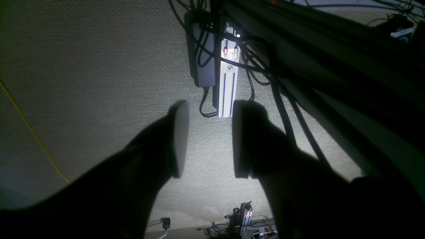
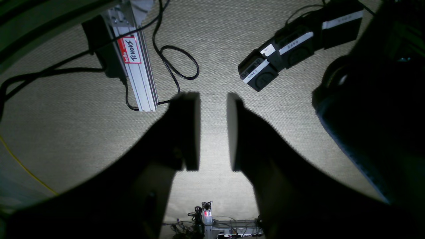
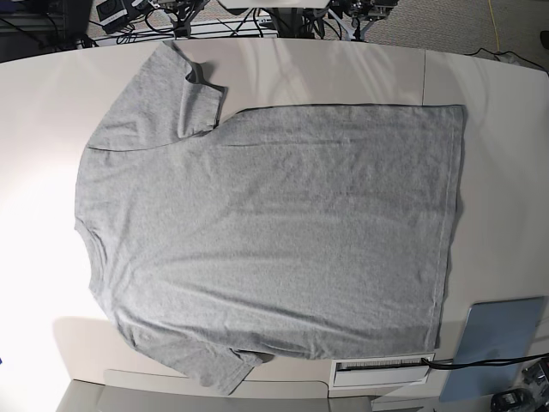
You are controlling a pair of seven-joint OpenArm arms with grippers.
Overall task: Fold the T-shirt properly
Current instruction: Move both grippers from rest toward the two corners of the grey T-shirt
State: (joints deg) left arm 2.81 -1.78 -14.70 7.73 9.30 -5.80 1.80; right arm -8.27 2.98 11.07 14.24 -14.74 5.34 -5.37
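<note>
The heather-grey T-shirt (image 3: 266, 232) lies spread flat on the white table (image 3: 489, 86) in the base view, plain side up, neck end to the left, hem to the right, one sleeve at top left and one at the bottom. No lettering shows. The ends of both arms show at the top edge of the base view. My left gripper (image 1: 207, 139) is open and empty, looking at carpet floor below the table. My right gripper (image 2: 213, 131) is open and empty, also over carpet. The T-shirt shows in neither wrist view.
A flat blue-grey pad (image 3: 497, 343) lies at the table's bottom right, with a white slotted panel (image 3: 382, 371) beside it. Under the table are aluminium rails (image 1: 227, 83) (image 2: 136, 66), black cables (image 2: 176, 63) and black labelled boxes (image 2: 292, 46).
</note>
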